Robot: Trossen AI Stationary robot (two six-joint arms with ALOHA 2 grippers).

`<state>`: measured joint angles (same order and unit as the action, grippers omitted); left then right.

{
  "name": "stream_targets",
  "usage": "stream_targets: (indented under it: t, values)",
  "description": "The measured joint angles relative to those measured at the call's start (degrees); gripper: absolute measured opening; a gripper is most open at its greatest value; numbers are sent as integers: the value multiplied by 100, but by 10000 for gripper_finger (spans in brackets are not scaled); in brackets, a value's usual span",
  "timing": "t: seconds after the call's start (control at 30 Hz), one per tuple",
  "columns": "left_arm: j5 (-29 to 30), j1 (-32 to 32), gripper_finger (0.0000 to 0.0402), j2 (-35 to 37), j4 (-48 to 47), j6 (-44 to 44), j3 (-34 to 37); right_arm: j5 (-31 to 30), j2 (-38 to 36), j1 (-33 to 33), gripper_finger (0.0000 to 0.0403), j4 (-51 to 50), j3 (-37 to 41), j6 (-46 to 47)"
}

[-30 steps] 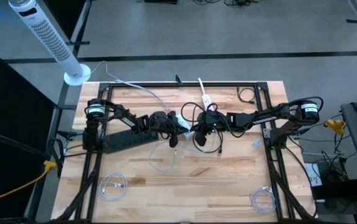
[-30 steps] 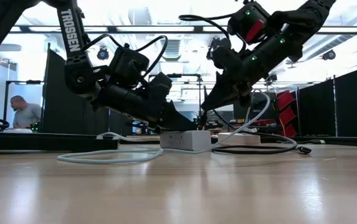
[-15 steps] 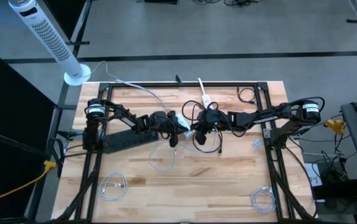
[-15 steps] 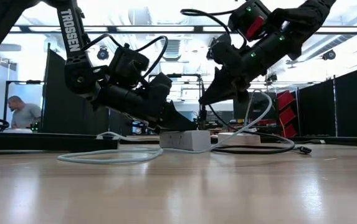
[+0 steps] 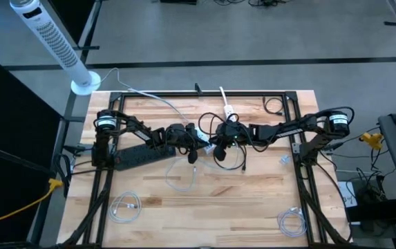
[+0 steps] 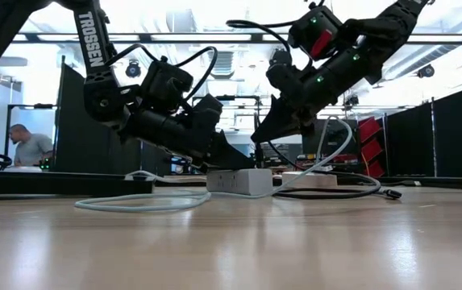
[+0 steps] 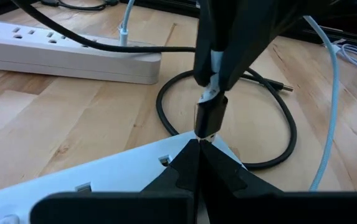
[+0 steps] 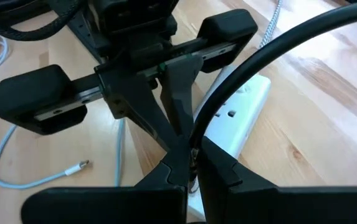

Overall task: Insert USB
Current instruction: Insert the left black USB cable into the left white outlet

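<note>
Near the desk's middle, right hand (image 7: 212,84) clenched on the black USB plug (image 7: 210,116), held just above the white hub (image 7: 134,168), left hand (image 8: 172,134) pinched shut on that hub.

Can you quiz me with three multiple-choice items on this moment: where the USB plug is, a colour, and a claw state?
1. Where is the USB plug?
A. Just above the white charger block
B. Lying by the table edge
C. Under the black power strip

2. What colour is the cable looped behind the plug?
A. Red
B. Black
C. Yellow

3. What is the right claw doing?
A. Hanging open
B. Shut on the plug
C. Pressing the table

Answers: 1 A, left wrist view shows it over the block. 2 B, dark loop on wood. 3 B, fingers pinch the plug.
</note>
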<state>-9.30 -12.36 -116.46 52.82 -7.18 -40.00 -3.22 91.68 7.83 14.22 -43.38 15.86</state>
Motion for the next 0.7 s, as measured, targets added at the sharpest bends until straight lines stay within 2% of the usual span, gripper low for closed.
stream_targets:
  t: [0.37,0.7]
  values:
    - [64,9,0,0,-4,0,0,-165,-13,-6,3,-21,15,-55]
    - [136,9,0,0,-2,-29,1,-763,2,-280,3,138,29,-609]
